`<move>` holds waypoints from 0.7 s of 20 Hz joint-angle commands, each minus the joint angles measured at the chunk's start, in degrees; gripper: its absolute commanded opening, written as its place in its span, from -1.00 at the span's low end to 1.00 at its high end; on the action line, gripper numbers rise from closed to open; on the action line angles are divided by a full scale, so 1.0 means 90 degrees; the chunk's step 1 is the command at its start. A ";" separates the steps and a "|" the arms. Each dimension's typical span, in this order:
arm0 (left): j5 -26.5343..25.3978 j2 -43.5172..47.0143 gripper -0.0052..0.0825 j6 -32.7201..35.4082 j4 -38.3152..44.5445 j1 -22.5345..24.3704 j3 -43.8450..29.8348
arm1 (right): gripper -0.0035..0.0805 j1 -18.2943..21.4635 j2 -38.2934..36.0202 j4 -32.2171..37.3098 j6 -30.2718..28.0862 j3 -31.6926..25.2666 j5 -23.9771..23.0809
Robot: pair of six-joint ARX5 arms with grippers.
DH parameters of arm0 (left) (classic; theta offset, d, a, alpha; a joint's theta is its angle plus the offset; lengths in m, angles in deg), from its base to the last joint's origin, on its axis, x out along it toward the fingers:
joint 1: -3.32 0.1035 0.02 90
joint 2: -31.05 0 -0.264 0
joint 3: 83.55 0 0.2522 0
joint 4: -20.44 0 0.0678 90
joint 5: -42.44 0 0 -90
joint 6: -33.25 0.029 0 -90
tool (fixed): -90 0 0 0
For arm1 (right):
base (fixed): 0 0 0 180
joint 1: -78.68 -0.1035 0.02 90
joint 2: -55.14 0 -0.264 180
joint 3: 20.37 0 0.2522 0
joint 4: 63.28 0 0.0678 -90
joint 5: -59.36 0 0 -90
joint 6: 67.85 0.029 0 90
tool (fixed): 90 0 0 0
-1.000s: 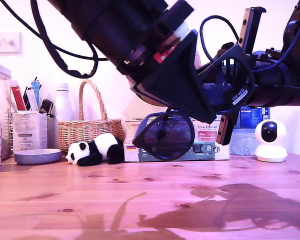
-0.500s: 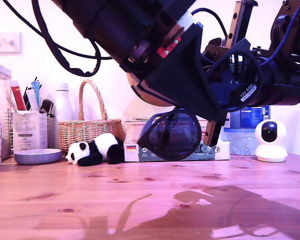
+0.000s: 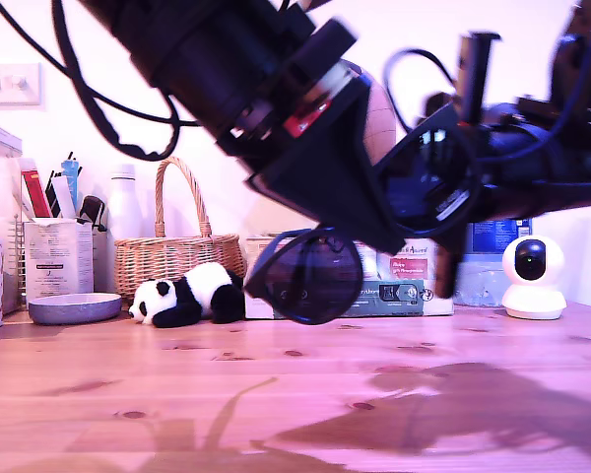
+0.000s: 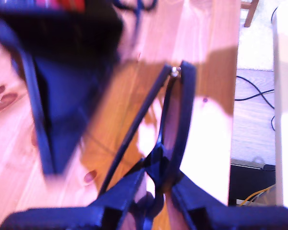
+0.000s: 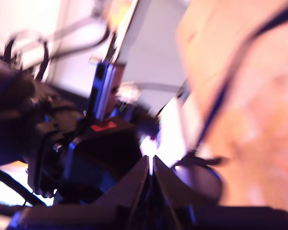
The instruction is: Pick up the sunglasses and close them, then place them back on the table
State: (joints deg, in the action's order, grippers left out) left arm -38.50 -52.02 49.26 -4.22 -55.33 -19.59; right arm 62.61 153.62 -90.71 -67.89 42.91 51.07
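Note:
The sunglasses (image 3: pixel 305 276) hang in mid-air above the table (image 3: pixel 177 394), one dark lens low and the other higher up between the two arms. My first gripper (image 3: pixel 443 197) reaches in from the exterior view's right and is shut on the frame (image 4: pixel 180 110) near the bridge; its jaws (image 4: pixel 158 177) pinch the dark plastic. My second gripper (image 3: pixel 374 232), on the large arm coming from the exterior view's upper left, is shut on the sunglasses (image 5: pixel 197 182) beside a lens. That view is blurred, and its fingertips (image 5: pixel 151 167) are pressed together.
Along the back of the table stand a wicker basket (image 3: pixel 172 256), a toy panda (image 3: pixel 182 296), a grey bowl (image 3: pixel 74 307), a pen holder (image 3: pixel 57 256), a white bottle (image 3: pixel 125 212), flat boxes (image 3: pixel 404 286) and a white camera (image 3: pixel 532 276). The table's edge and the floor (image 4: pixel 254 110) show beyond the glasses.
The lower lens has swung toward the exterior view's left and a little down. Both arms have shifted with it and are motion-blurred now. Both grips still hold.

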 commanded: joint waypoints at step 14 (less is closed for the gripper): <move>0.0763 0.0578 -0.94 0.0279 0.0364 -0.0044 -0.0126 | -0.95 0.0075 0.0017 0.0236 0.0070 0.0010 -0.2635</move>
State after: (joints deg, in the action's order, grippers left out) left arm -32.14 -46.88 51.49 -1.79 -55.51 -19.59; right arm 63.89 153.62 -89.16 -67.47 42.91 27.27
